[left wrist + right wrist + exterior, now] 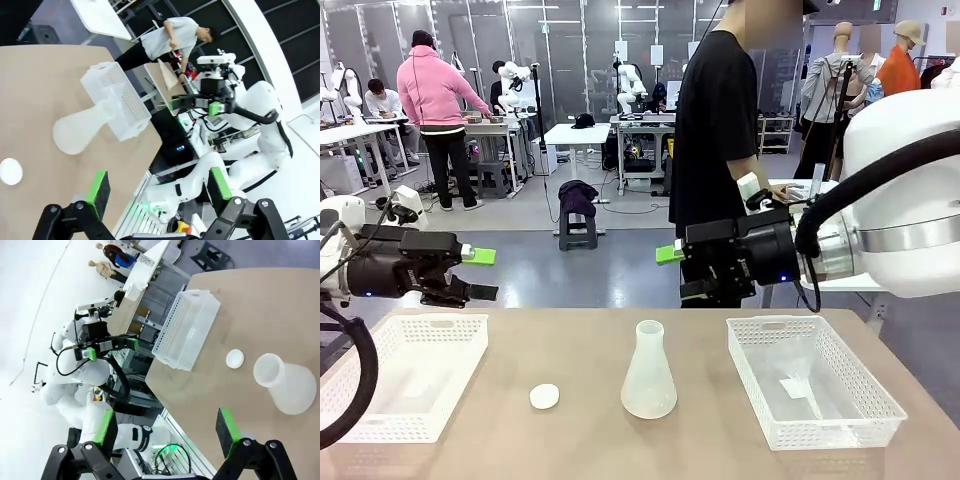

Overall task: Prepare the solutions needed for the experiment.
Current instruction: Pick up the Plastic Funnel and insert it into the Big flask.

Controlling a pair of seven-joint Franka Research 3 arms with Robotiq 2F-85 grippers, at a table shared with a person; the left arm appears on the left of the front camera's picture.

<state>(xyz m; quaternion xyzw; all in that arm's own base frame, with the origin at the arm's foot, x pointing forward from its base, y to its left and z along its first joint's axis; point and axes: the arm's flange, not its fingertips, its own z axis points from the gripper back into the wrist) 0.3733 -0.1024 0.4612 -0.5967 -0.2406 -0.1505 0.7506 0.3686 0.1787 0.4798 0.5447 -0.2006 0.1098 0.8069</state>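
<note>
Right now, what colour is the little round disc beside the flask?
The disc is plain white. It shows best in the front view.

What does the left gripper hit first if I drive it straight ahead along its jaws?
Most likely the right gripper. The left gripper points almost straight at it, and both are open. The flask stands lower and seems to sit under that line, though depth is unclear.

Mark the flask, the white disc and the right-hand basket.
flask [648, 388]: front view, wide base.
white disc [544, 396]: front view, its middle.
right-hand basket [748, 378]: front view, left wall.
</note>
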